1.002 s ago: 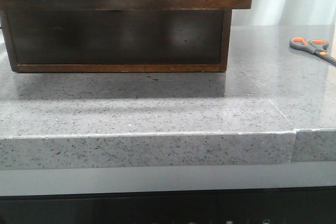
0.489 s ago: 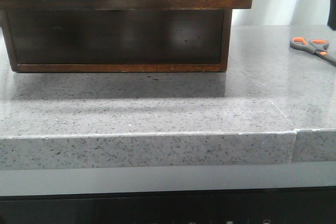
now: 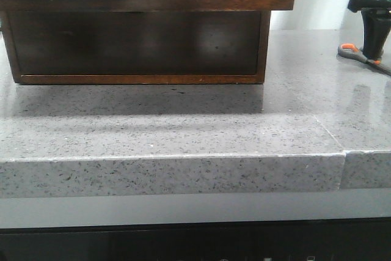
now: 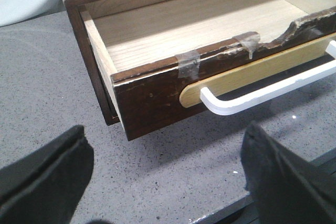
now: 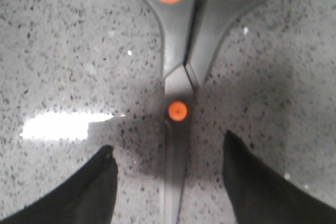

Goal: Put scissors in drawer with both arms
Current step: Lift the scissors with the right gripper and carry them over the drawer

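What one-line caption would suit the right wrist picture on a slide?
Right gripper open, its fingers straddling the blades of the closed scissors lying flat on the speckled grey countertop.

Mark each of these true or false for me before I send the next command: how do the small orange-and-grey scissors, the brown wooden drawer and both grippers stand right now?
1. The small grey scissors with orange-lined loops lie on the speckled grey countertop. True.
2. The dark brown wooden drawer is pushed shut. False: it stands pulled out, its pale wood floor showing.
3. The right gripper is open, one finger either side of the blades. True.
4. The scissors are already in the drawer. False: nothing is seen in the visible part of the drawer.
5. The left gripper grips the white handle. False: it is open, apart from it.
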Robot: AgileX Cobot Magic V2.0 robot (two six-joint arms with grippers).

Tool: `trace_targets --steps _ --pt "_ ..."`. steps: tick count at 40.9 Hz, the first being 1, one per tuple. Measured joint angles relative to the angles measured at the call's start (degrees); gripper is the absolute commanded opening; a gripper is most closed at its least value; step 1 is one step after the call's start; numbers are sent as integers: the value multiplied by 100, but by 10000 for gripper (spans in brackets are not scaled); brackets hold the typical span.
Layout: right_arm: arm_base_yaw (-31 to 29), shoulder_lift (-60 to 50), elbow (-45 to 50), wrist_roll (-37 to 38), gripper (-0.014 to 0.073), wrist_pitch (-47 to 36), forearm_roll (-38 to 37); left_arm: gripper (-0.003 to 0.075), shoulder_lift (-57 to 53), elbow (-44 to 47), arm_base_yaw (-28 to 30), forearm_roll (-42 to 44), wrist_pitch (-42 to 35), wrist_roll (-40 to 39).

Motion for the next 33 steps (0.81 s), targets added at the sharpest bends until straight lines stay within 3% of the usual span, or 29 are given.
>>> trace_targets --steps 17,28,33 --pt "-9 271 -104 0 416 85 34 566 0 0 0 0 0 0" --pt "-36 283 -113 0 139 88 -13 566 0 0 0 0 0 0" --pt "-36 283 -113 0 79 88 -36 566 0 0 0 -10 0 0"
